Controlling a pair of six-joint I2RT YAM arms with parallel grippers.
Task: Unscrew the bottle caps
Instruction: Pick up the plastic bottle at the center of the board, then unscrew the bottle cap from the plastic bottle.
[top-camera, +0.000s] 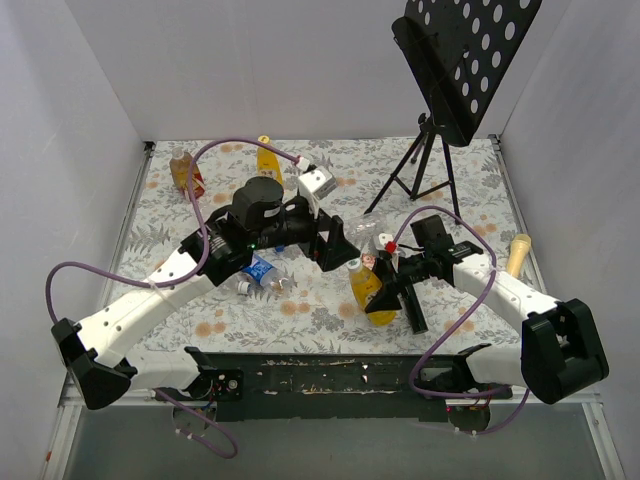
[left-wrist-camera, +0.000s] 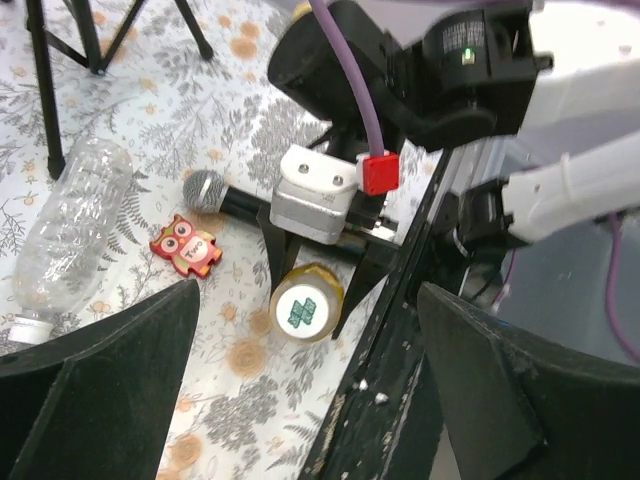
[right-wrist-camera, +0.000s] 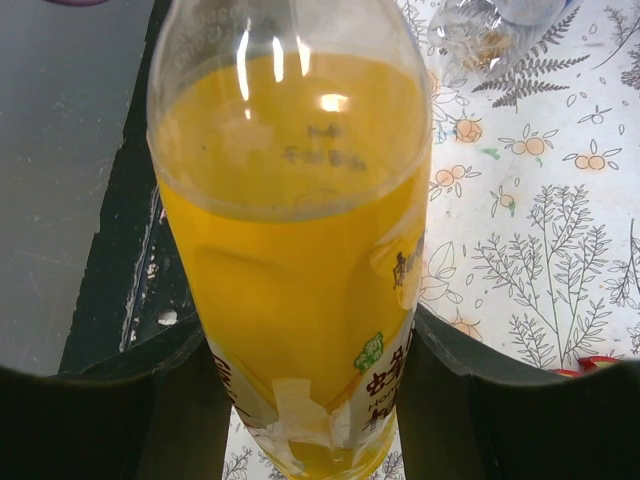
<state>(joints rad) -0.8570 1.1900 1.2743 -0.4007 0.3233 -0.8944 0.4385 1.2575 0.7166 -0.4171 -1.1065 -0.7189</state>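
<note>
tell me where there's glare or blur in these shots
right wrist: white glare streaks on the shoulder of the yellow juice bottle; left wrist: its own fingers are dark, blurred wedges, the microphone is sharp; top external: even light, faint shadows

A robotics lab test cell: plain white panels (top-camera: 90, 90) box in a table (top-camera: 300, 312) under a floral cloth, two purple-cabled robot arms (top-camera: 150, 290) are bolted at its near edge, and a black music stand (top-camera: 460, 60) stands at its far right corner.

music stand (top-camera: 441, 88) blocks rear right, bottle (top-camera: 364, 286) mid-table
</note>
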